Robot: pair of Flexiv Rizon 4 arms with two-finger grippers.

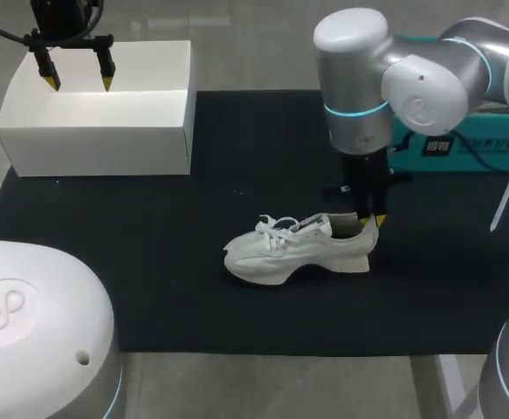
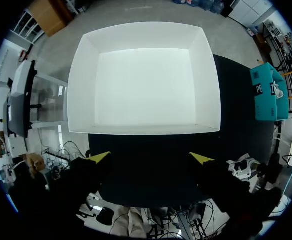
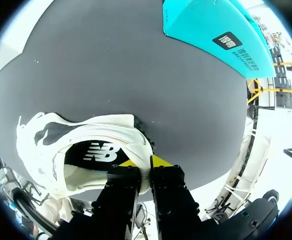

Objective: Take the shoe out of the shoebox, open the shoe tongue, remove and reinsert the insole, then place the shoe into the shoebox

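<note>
A white shoe lies on the black mat, toe pointing left. My right gripper is at its heel. In the right wrist view the right gripper is shut on the white heel collar of the shoe, one finger inside, one outside. The dark insole shows inside the shoe. The white shoebox stands at the back left, empty. My left gripper hangs open above its near wall. From the left wrist, the left gripper hovers open over the shoebox.
A teal box lies at the back right of the mat, behind my right arm. The black mat covers most of the table. The teal box also lies ahead of the right gripper.
</note>
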